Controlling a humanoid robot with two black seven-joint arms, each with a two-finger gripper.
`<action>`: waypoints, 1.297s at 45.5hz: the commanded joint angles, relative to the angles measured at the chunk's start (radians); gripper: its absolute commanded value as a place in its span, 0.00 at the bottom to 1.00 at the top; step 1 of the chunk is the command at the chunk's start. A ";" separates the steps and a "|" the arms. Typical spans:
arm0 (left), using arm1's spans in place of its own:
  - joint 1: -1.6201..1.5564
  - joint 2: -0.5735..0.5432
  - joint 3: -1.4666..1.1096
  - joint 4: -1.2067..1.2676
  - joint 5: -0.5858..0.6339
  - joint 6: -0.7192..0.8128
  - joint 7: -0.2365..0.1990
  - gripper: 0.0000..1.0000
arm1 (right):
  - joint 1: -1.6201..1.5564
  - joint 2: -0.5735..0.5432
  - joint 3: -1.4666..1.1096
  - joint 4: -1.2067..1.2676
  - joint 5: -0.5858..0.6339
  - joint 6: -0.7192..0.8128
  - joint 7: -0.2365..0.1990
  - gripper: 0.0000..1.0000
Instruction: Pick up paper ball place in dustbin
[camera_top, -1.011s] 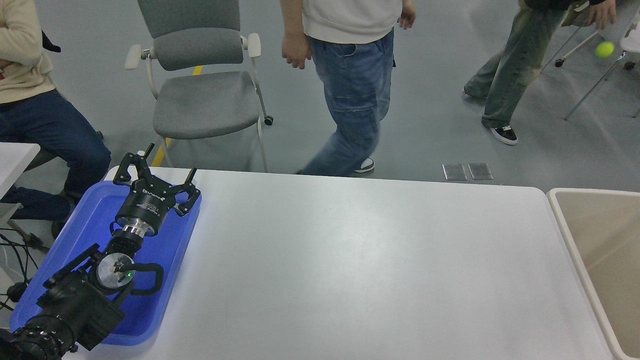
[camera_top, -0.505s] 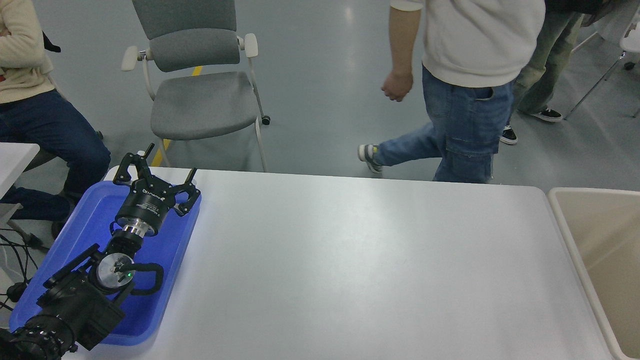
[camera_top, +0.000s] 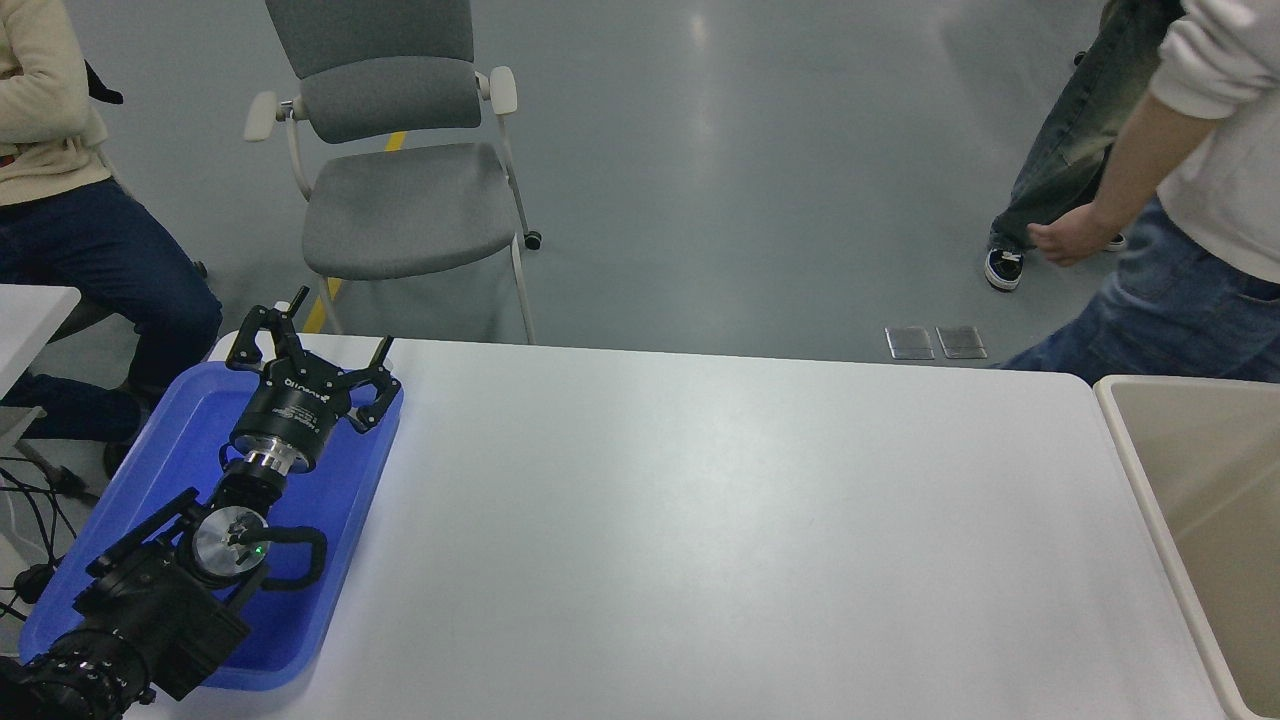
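The paper ball is out of view. The beige dustbin (camera_top: 1120, 420) with its thick cream rim stands at the table's right end, cut off by the picture's edge. My left gripper (camera_top: 335, 325) is parked at the lower left above a blue tray (camera_top: 330, 570); its fingers are spread open with nothing between them. The right arm does not show in the head view.
A grey chair (camera_top: 400, 190) stands beyond the table's far edge. One person (camera_top: 60, 200) sits at the far left. Another person (camera_top: 1200, 230) in a white top and jeans stands at the far right near the dustbin, with a further person's legs (camera_top: 1060, 150) behind.
The person in the white top has walked from the middle of the far side to the right, now beside the dustbin. My left arm has not moved.
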 joint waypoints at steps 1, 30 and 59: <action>0.000 0.000 0.000 0.000 0.000 -0.001 0.000 1.00 | 0.009 0.011 0.001 0.009 0.002 -0.007 0.000 0.99; 0.000 0.000 0.001 0.000 -0.001 0.001 0.000 1.00 | 0.090 0.035 0.023 0.121 0.000 -0.020 -0.003 1.00; 0.000 0.000 0.001 0.000 -0.001 -0.001 0.000 1.00 | 0.001 -0.050 1.010 0.440 -0.014 0.000 0.000 1.00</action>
